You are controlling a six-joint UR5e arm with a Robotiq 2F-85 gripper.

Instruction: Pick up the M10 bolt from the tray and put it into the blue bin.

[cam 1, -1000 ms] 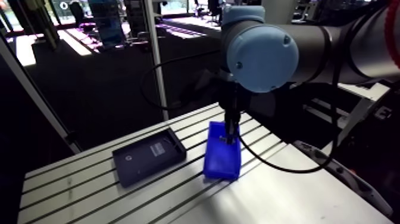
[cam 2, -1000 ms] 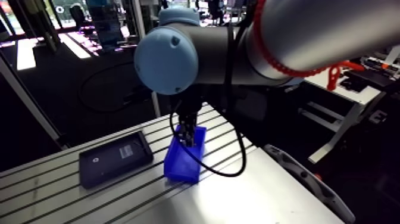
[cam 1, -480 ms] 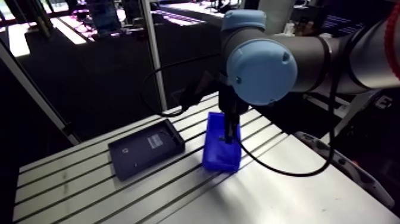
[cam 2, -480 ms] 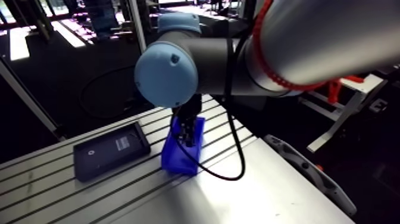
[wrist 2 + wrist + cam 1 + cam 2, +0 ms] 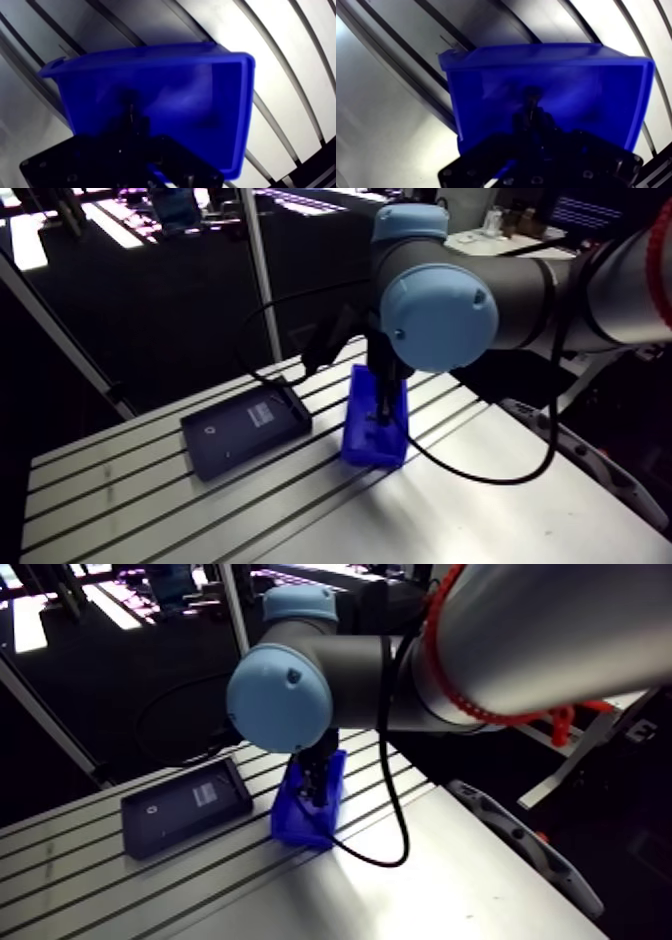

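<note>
One black Robotiq gripper (image 5: pixel 379 416) hangs over the blue plastic bin (image 5: pixel 360 446), just beside the flat black tray (image 5: pixel 245 428), in the arm view. Wrist view: a small dark bolt (image 5: pixel 530 102) shows at its tip, above the bin's floor; I cannot tell whether it is gripped.

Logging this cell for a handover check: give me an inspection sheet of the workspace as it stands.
Surface: slotted aluminium table, bare metal with a bright patch of glare.
Job's things: blue plastic open-topped bin stands on the table beside a flat black rectangular tray, with a gap between them. The tray bears a white label. The M10 bolt cannot be made out on the tray or in the bin.
Clutter: nothing seen.
Gripper: black Robotiq gripper hangs over the inside of the bin. It is too dark and blurred to tell whether it holds anything.
Cables: nothing seen beyond the robot's own.
Surroundings: a metal frame and lab furniture beyond the table.
</note>
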